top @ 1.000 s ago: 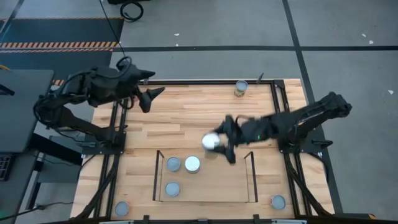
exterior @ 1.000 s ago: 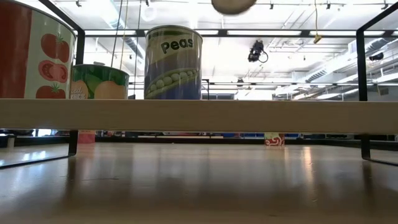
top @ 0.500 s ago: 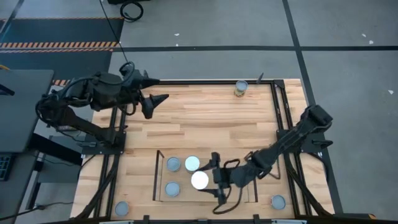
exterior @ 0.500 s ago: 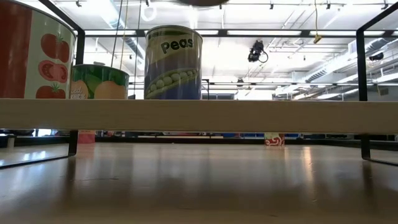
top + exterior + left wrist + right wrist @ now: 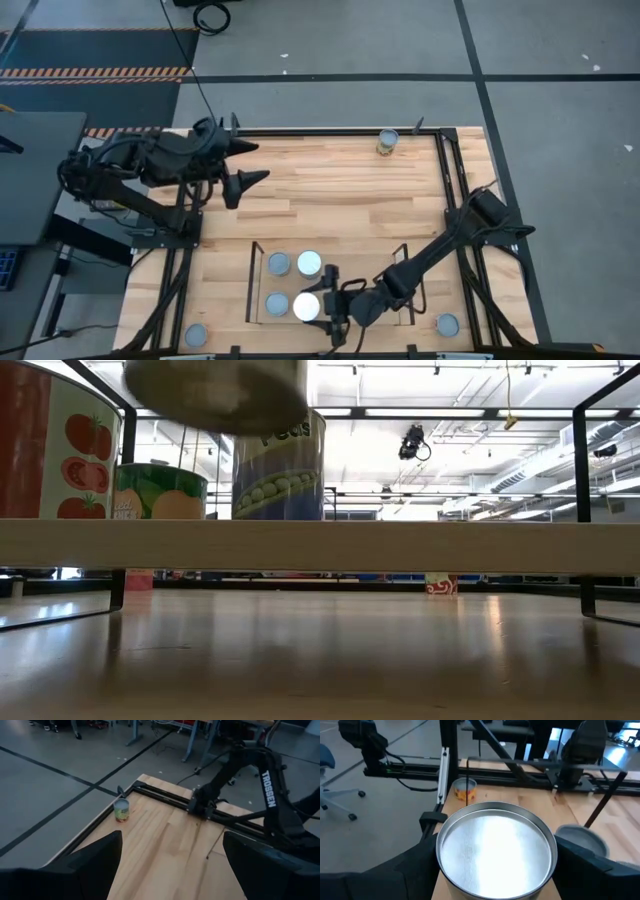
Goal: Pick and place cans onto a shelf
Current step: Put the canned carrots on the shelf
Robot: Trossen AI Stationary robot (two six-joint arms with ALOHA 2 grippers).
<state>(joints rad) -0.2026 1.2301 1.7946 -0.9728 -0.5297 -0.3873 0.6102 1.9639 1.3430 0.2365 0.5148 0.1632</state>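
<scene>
Right fingers (image 5: 331,308) grip a can (image 5: 306,306) above the shelf (image 5: 380,268); left fingers (image 5: 243,163) spread, empty.

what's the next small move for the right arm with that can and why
Probably lower it straight down, then open. The right end effector holds a can over the shelf, and the low view shows its base above the board, beside the standing peas can. The left end effector waits open, far off.
</scene>
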